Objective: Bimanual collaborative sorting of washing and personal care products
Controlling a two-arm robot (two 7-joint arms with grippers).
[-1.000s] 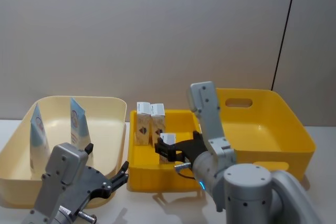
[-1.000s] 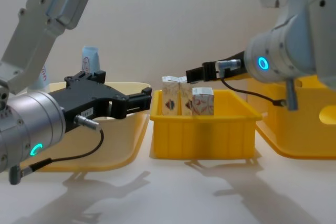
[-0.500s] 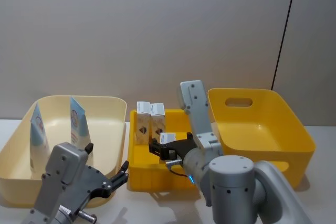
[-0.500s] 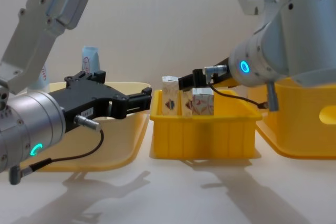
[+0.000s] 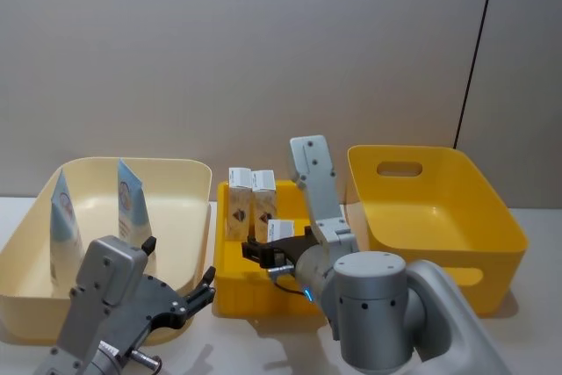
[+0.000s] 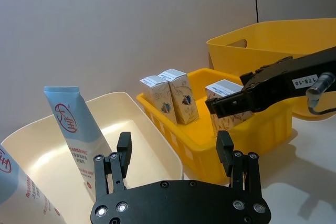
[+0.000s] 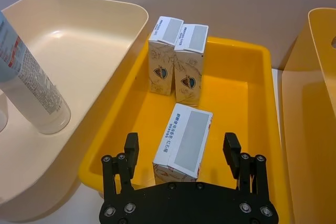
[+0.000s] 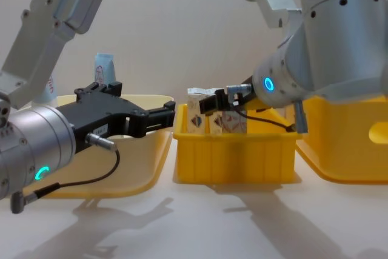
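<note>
Cartons, three, white with dark blue-and-red prints, all upright in the small yellow tray (image 5: 230, 285) at the middle of the worktop (image 8: 242, 228). The back-left carton (image 5: 239, 208) and the back-right carton (image 5: 264, 204) stand touching, side by side, at the tray's far end. The front carton (image 7: 184, 142) stands apart from them, nearer the robot.

Tubes, two, light blue and white with a red round logo, both standing cap-down in the cream bin (image 5: 171, 165) on the robot's left. The outer tube (image 5: 63, 227) is near the bin's left wall. The inner tube (image 5: 130, 204) is farther back and nearer the middle.

Large yellow bin (image 5: 443, 208), with a handle slot in its far wall, sits just beside the tray on the robot's right.

Right gripper (image 7: 181, 150): over the near end of the tray, fingers (image 7: 131, 150) spread wide, one on each side of the front carton (a gap shows on both sides, so nothing is gripped).

Left gripper (image 6: 174, 153): low at the near side of the cream bin, pointing toward the bins, fingers (image 6: 124, 148) spread wide and holding nothing.
</note>
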